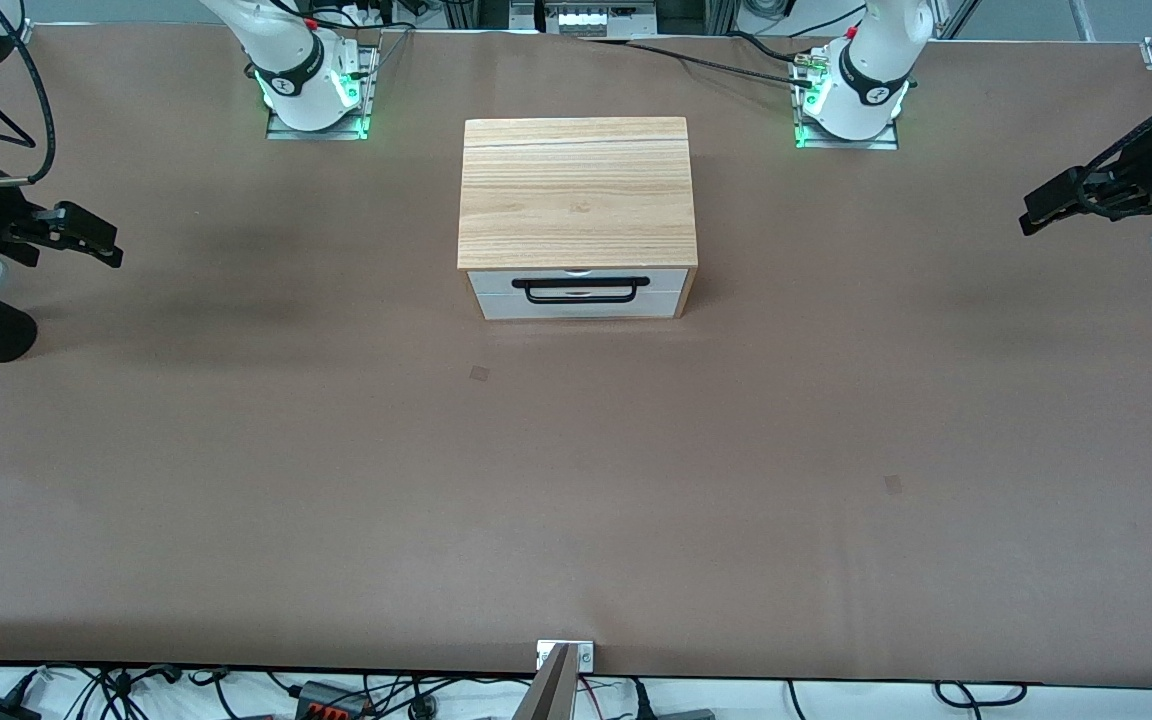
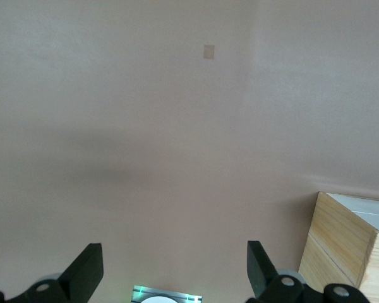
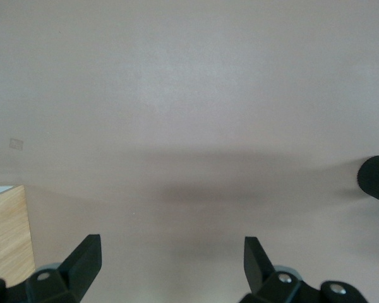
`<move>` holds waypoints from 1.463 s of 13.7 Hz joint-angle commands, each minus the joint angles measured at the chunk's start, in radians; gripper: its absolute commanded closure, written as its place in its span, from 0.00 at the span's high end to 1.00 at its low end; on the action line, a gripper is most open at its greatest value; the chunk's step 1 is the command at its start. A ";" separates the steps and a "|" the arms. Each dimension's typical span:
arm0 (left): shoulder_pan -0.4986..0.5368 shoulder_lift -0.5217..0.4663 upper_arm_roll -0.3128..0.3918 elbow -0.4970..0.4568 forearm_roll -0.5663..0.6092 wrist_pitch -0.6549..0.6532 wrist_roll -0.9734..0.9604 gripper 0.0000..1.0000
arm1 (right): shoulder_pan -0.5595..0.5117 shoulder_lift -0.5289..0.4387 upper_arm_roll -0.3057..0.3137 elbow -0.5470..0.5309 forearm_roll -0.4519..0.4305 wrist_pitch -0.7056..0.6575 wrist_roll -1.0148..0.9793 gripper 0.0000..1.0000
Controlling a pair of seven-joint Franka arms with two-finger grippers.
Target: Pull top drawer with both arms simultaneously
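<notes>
The top drawer (image 1: pixel 579 285) sits pushed in at the front of the light-wood cabinet (image 1: pixel 576 192), which stands midway between the 2 bases. Its black bar handle (image 1: pixel 581 290) faces 6 o'clock in the front view. The left gripper (image 1: pixel 1036 215) hangs over bare table (image 1: pixel 576 500) at 3 o'clock of the cabinet, fingers (image 2: pixel 85 273) spread apart — the right gripper (image 1: pixel 106 242) at 9 o'clock, likewise agape.
</notes>
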 commanded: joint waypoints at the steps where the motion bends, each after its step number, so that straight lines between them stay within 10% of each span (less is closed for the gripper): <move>1: -0.001 -0.002 0.004 0.006 -0.018 0.002 0.023 1.00 | -0.009 -0.001 0.007 -0.006 -0.011 -0.037 -0.006 1.00; 14: 0.001 0.209 0.002 0.050 -0.437 0.003 0.055 1.00 | 0.071 0.270 0.030 0.055 0.009 -0.042 -0.058 1.00; 20: 0.100 0.392 -0.001 0.046 -0.660 -0.052 0.509 1.00 | 0.107 0.439 0.035 0.183 0.312 -0.037 -0.071 1.00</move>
